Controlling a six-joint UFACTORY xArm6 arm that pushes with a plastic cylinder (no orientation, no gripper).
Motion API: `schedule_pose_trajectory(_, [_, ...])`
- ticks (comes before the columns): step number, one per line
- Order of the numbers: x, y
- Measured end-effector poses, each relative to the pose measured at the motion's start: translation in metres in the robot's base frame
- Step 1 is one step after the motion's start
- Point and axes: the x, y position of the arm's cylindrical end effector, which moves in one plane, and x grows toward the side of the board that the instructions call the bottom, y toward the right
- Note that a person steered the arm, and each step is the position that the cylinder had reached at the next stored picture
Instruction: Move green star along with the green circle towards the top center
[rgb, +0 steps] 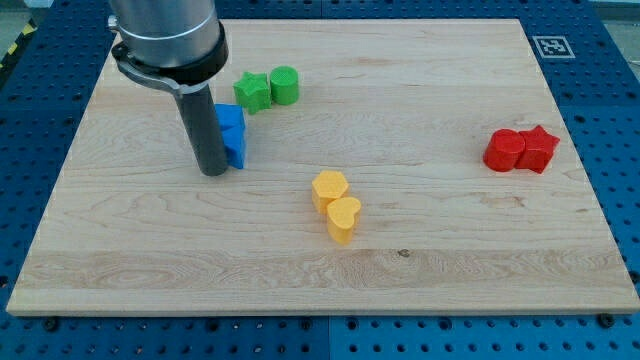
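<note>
The green star (252, 91) and the green circle (284, 85) lie side by side, touching, at the view's upper left of the wooden board (420, 250). The star is on the left of the circle. My tip (212, 170) rests on the board below and left of the star, a short gap away. It stands right against the left side of two blue blocks (233, 134), which lie between it and the green pair.
Two yellow blocks (336, 204), touching, lie near the board's middle. A red circle (504, 150) and a red star (538, 148) touch at the view's right. The arm's grey body (168, 35) hangs over the upper left corner.
</note>
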Motion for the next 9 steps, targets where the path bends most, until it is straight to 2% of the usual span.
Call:
schedule_pose_trajectory(1, [-0.012,-0.029])
schedule_pose_trajectory(2, [-0.035,-0.090])
schedule_pose_trajectory(3, [-0.088,-0.098])
schedule_pose_trajectory(4, [-0.103,-0.072])
schedule_pose_trajectory(7, [-0.104,0.057])
schedule_pose_trajectory(9, [-0.131,0.097])
